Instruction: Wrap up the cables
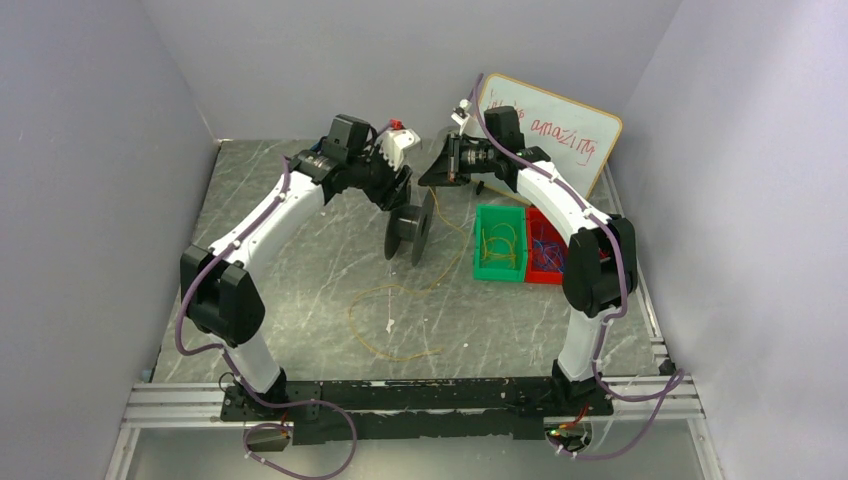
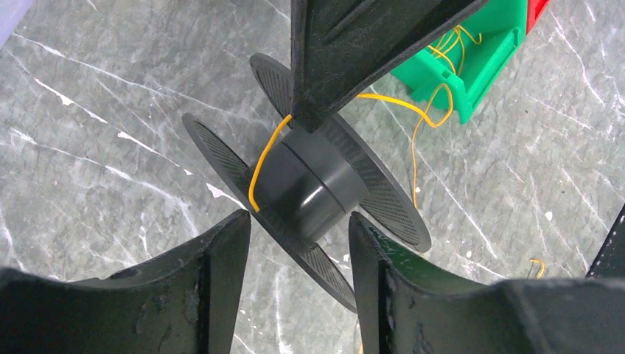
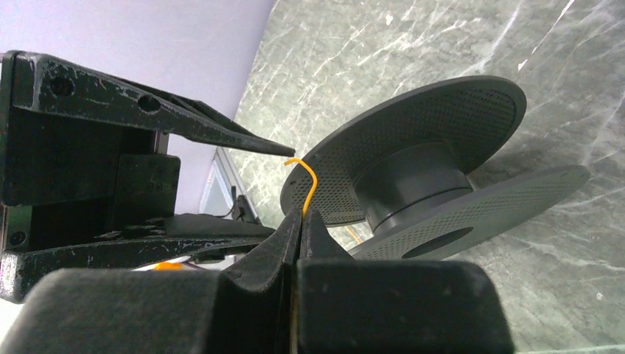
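A black spool (image 1: 408, 235) stands on the rims of its flanges on the marble table. The thin yellow cable (image 1: 385, 318) lies in loose loops in front of it and runs up to it. My right gripper (image 1: 437, 175) is shut on the cable's end (image 3: 311, 184), with its tip (image 2: 306, 118) above the spool, by the top of the right flange. The cable's short end sticks out free from the gripper's tip. My left gripper (image 2: 298, 221) is open, its jaws either side of the cable's free end, just above the spool (image 1: 398, 198).
A green bin (image 1: 499, 268) with more yellow cables and a red bin (image 1: 545, 275) with blue-purple wires stand right of the spool. A whiteboard (image 1: 560, 135) leans at the back right. Walls close in on both sides.
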Robot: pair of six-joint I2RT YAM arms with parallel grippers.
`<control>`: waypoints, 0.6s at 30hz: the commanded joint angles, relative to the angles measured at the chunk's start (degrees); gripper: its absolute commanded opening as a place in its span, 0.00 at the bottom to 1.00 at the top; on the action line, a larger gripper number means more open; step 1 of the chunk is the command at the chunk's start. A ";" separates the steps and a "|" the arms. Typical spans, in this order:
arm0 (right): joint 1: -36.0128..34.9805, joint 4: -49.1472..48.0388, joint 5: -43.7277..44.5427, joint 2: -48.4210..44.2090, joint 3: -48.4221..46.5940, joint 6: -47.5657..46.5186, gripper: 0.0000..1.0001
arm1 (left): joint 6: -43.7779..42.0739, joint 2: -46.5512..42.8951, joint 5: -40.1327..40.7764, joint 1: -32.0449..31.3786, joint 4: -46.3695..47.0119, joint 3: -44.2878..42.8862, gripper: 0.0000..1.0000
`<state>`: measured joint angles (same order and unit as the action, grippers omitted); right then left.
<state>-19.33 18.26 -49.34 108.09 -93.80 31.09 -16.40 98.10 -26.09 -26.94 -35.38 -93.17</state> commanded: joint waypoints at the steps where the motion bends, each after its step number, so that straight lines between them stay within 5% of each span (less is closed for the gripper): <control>1: 0.07 -0.46 0.66 -3.30 -2.05 -1.46 0.00 | -0.38 -1.53 -0.64 1.05 0.49 -2.21 0.57; 18: -0.44 0.88 -0.81 -3.57 -2.36 -2.51 0.00 | -4.09 -1.86 -14.67 4.26 -2.17 -3.12 0.37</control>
<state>-19.46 20.18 -48.58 107.77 -93.80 29.50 -18.00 98.10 -33.67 -23.03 -35.90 -93.78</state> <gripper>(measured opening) 0.013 0.386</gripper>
